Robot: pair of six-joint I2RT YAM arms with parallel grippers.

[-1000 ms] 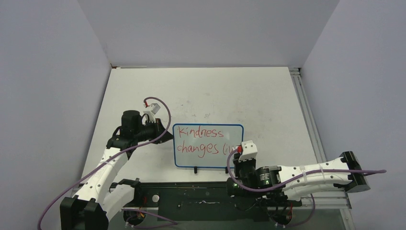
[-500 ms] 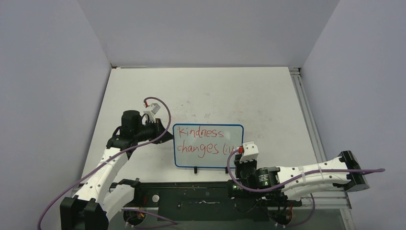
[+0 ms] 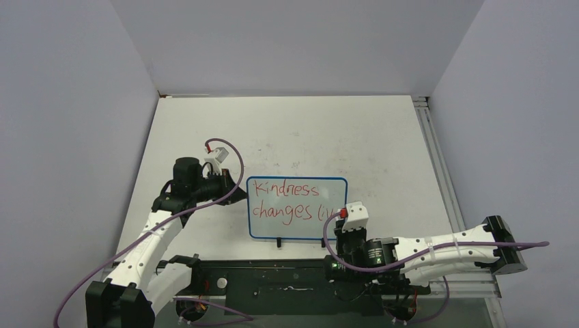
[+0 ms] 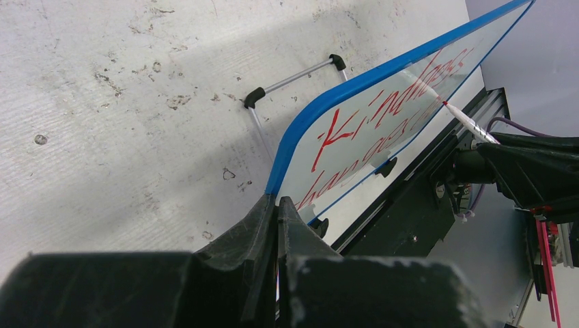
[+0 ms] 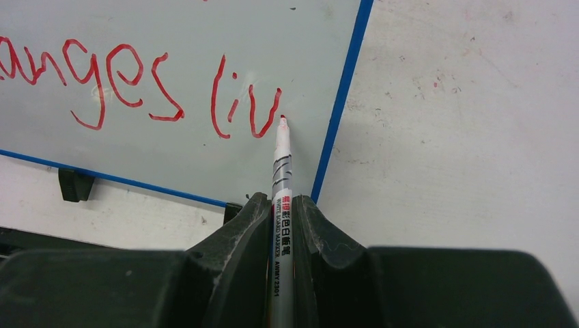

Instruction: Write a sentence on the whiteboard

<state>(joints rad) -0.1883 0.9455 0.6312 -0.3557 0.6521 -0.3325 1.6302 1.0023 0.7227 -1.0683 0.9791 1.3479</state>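
The whiteboard [image 3: 296, 207], white with a thin blue frame, stands tilted on the table and reads "Kindness changes liv" in red. My left gripper [image 3: 237, 189] is shut on its left blue edge [image 4: 290, 147], which runs straight into the closed jaws. My right gripper [image 5: 282, 205] is shut on a white marker [image 5: 282, 171]. The marker's red tip rests on the board at the end of the "v", close to the board's right edge [image 5: 341, 102]. In the left wrist view the marker [image 4: 465, 123] reaches onto the board's far side.
Two small black clips [image 3: 278, 241] sit on the board's near edge, and a wire stand leg [image 4: 293, 78] props it from behind. A black base strip [image 3: 273, 287] runs along the near table edge, and an aluminium rail [image 3: 437, 157] lines the right side.
The right gripper shifted slightly toward the near edge with the marker, and a "v" stroke appeared after "li". The left arm and the board stayed still.
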